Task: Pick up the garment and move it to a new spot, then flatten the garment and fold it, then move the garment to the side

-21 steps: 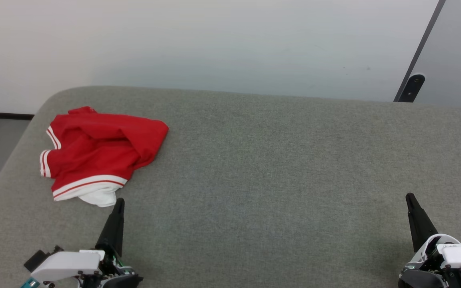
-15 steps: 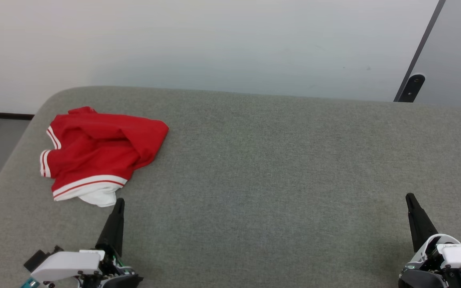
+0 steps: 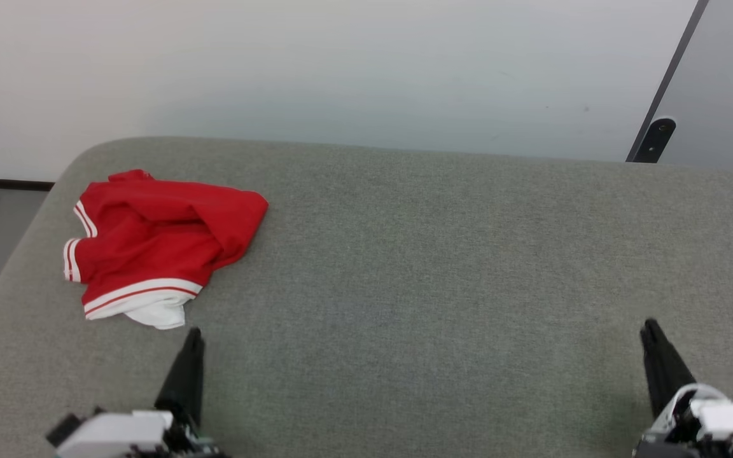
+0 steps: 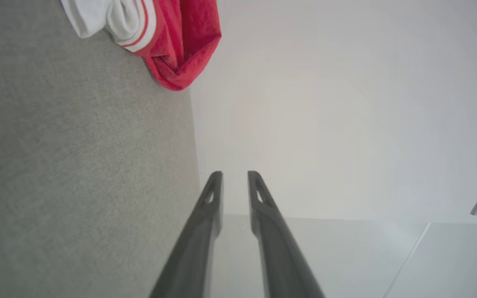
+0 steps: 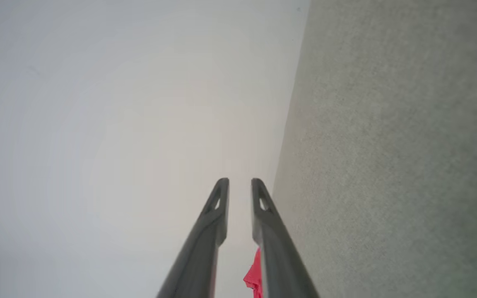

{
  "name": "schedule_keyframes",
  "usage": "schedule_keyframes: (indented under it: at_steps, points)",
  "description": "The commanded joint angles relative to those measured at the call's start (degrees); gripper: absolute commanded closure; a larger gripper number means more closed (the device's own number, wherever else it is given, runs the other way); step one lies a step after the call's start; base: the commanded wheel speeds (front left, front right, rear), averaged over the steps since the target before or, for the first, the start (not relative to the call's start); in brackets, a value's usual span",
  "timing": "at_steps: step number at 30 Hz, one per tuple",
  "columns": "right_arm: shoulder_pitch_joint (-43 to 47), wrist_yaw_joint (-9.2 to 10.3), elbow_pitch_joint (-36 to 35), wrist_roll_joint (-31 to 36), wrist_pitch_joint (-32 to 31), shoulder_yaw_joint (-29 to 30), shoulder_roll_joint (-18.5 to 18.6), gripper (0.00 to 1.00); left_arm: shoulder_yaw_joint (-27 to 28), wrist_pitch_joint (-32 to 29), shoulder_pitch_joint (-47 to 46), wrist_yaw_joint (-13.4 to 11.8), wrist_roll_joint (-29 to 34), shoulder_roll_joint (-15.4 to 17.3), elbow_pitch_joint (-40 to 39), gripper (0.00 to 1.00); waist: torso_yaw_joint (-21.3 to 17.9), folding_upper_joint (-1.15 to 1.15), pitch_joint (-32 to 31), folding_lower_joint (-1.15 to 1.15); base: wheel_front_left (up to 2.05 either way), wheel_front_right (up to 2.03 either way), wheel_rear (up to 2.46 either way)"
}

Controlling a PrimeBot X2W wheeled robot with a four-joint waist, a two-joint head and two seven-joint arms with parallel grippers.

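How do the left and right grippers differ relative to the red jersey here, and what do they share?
The left gripper sits just short of the garment, by its white hem; the right gripper is far across the grey table from it. The left wrist view has the garment near and large; the right wrist view catches a small red sliver. Shared: both empty, fingers narrowly parted.

The left end effector (image 3: 193,332) and right end effector (image 3: 649,324) each carry two long, dark grey fingers (image 4: 205,231) tapering to rounded tips, each with a small elongated slot. The wrist housings (image 3: 115,432) are white over black hardware.
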State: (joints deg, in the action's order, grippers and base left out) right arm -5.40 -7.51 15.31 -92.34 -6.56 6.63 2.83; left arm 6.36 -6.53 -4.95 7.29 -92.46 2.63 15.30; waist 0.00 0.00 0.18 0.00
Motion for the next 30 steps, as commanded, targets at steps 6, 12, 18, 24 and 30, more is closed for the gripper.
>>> schedule_keyframes:
  at_steps: [6, 12, 18, 24, 30]
  points:
    - [1.4, 0.00, -0.1, 0.7, 1.2, -1.1, -0.1, 0.00, -1.6, 1.2, 1.3, 0.0, 0.4, -0.2, -0.1, 0.00, 0.0, 0.00, 0.0, 0.00, 0.00, 0.00, 0.00]
    - [2.1, 0.00, -1.8, 2.1, 2.9, -2.5, -0.1, 0.00, -3.5, 2.9, 1.8, 0.0, 1.3, -0.2, -1.5, 0.00, 0.0, 0.00, 0.0, 0.00, 0.00, 0.00, 0.00]
    - [2.8, 0.00, -3.2, 3.4, 4.5, -3.8, -0.1, 0.00, -5.0, 4.5, 2.4, -0.1, 2.3, -0.1, -2.9, 0.00, -0.1, 0.00, -0.1, 0.00, 0.00, 0.00, 0.00]
    - [3.4, 0.00, -4.4, 4.5, 6.0, -5.1, 0.0, 0.00, -6.4, 6.0, 2.9, -0.2, 3.3, -0.1, -4.2, 0.00, -0.1, 0.00, -0.2, 0.00, 0.00, 0.00, 0.00]
    - [3.7, 0.00, -5.2, 5.5, 7.2, -6.2, 0.0, 0.00, -7.3, 7.2, 3.2, -0.2, 4.4, -0.1, -5.2, 0.00, -0.2, 0.00, -0.3, 0.00, 0.00, 0.00, 0.00]
